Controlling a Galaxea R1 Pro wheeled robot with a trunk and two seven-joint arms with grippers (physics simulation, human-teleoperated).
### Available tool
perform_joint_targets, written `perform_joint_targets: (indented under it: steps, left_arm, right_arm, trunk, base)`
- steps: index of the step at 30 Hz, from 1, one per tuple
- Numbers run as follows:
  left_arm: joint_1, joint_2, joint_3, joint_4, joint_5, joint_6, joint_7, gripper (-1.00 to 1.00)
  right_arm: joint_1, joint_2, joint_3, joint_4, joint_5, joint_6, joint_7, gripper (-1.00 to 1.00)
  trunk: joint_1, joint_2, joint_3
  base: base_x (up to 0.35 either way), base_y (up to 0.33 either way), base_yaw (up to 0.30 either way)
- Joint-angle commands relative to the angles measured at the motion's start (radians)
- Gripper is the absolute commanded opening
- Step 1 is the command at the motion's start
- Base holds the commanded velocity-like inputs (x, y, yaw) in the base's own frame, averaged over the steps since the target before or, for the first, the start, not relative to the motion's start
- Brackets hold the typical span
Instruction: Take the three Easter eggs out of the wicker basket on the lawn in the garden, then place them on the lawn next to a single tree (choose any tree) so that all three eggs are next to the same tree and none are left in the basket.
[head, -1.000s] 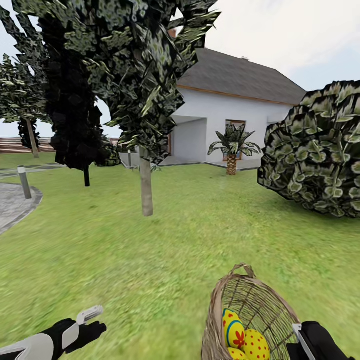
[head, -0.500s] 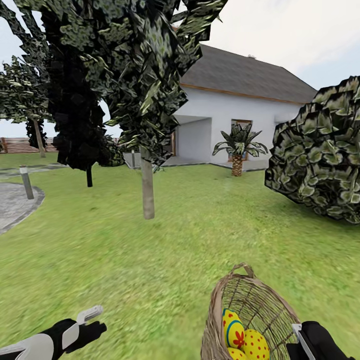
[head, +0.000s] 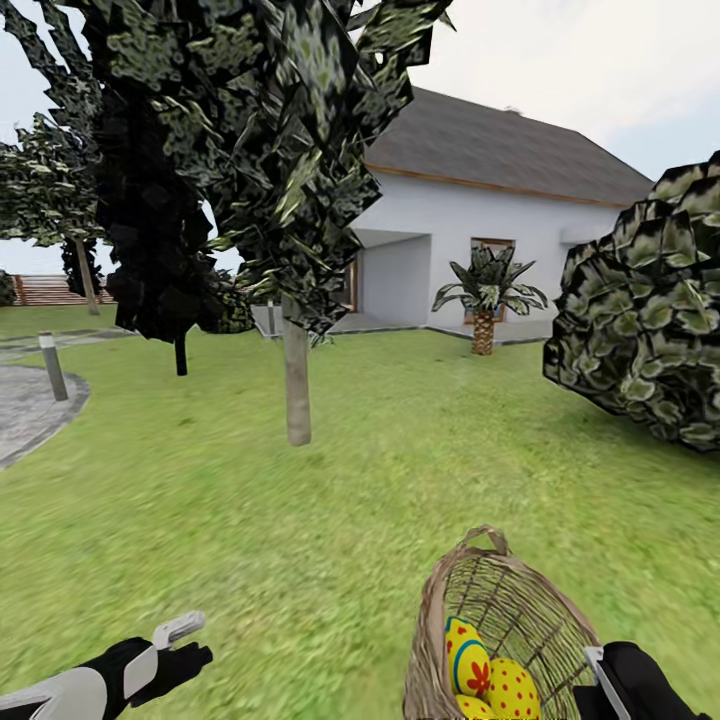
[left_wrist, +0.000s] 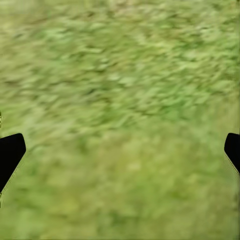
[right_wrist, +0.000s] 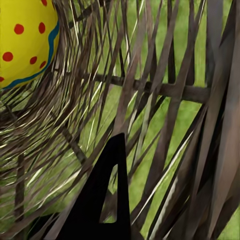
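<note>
my right gripper (head: 625, 680) is cut off, clamped on the wicker basket (head: 500, 610) at 5 o'clock; eggs (head: 490, 682) half hidden. left gripper (head: 180, 645) spread wide; lawn (head: 300, 520) roomy ahead.

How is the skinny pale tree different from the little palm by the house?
The thin pale grey-beige trunked tree stands on the lawn, nearer the camera; the short scaly-brown-trunked palm stands against the white house. The tree's trunk is smooth and straight; the palm's is stubby and scaly. The tree's leaves form angular dark clumps high up; the palm's fronds spread low. Both stand upright.
</note>
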Motion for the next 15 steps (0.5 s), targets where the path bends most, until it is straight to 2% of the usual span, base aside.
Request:
perform_joint_targets:
  steps: [1,4,15]
  left_arm:
    - [-0.001,0.000,0.008,0.002,0.002,0.002,-0.002,1.00]
    - [-0.001,0.000,0.008,0.002,0.002,0.001,-0.002,1.00]
    - [-0.001,0.003,0.008,0.002,0.002,0.002,-0.002,1.00]
  right_arm:
    - [0.000,0.001,-0.002,-0.002,-0.002,0.005,0.006,-1.00]
    - [0.000,0.000,-0.002,-0.002,-0.003,0.005,0.006,-1.00]
    - [0.000,0.001,-0.002,0.001,-0.003,0.005,0.006,-1.00]
  trunk:
    - [0.000,-0.001,-0.001]
    - [0.000,-0.001,-0.001]
    - [0.000,-0.001,-0.001]
  base:
    - [0.326,0.000,0.245]
    - [0.326,0.000,0.123]
    - [0.326,0.000,0.002]
